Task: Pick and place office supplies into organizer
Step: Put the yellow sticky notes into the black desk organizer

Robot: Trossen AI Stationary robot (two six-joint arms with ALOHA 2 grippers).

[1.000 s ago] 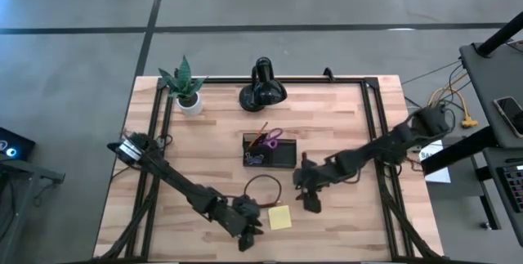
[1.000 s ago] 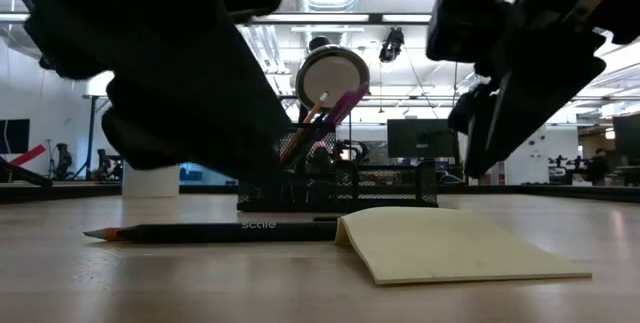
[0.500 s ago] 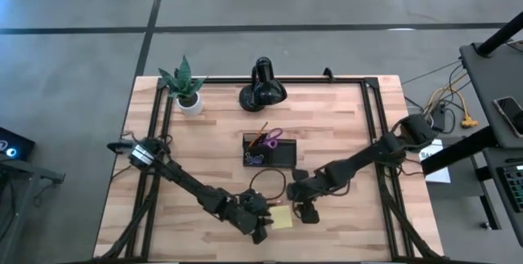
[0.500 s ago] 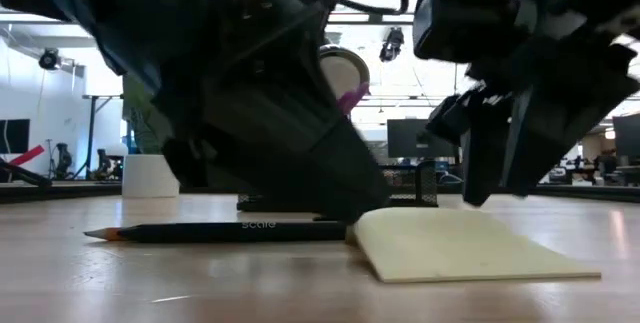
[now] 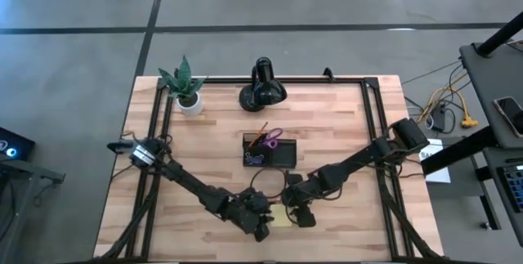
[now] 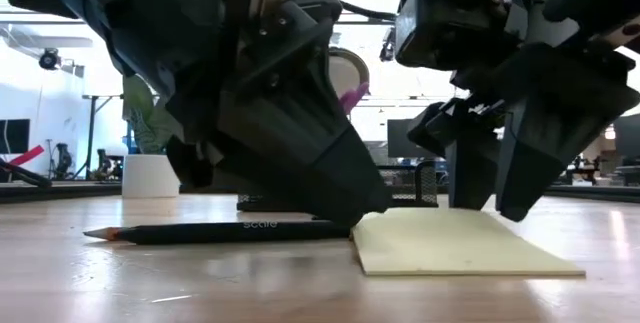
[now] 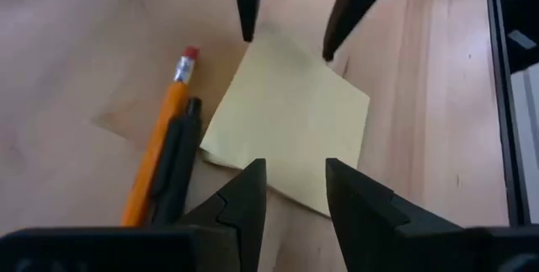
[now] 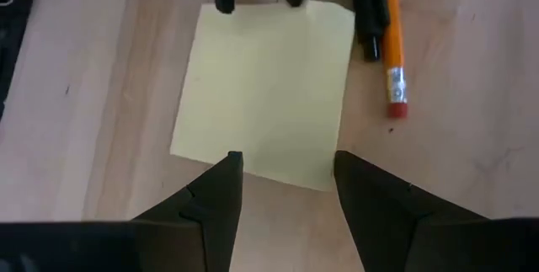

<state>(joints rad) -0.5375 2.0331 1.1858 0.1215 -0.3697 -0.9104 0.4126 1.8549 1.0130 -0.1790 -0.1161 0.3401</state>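
Step in hand: both arms converge on the sticky pad [image 5: 281,217], which lies flat near the bench's [image 5: 343,125] front edge, about midway along it; nothing is lifted yet.
Left end effector [image 7: 293,189]: low at one edge of the pad, fingers apart with only the pad's edge between them, gripping nothing.
Right end effector [image 8: 283,182]: low at the opposite edge of the pad, fingers spread wider, also empty (each wrist view shows the other arm's fingertips across the yellow sheet).
Pencil [image 7: 157,144] and pen [image 7: 176,158]: lying side by side on the bench, just beside the pad on the left arm's side.
Tray [image 5: 268,151]: toward the bench's middle, well behind the pad, with scissors [image 5: 272,139] already standing in it.
Next move, as I judge it: one arm must get a finger under the thin pad's edge while the other steadies it, then close and carry it back to the tray.
Risk: the pad may simply slide on the wood.
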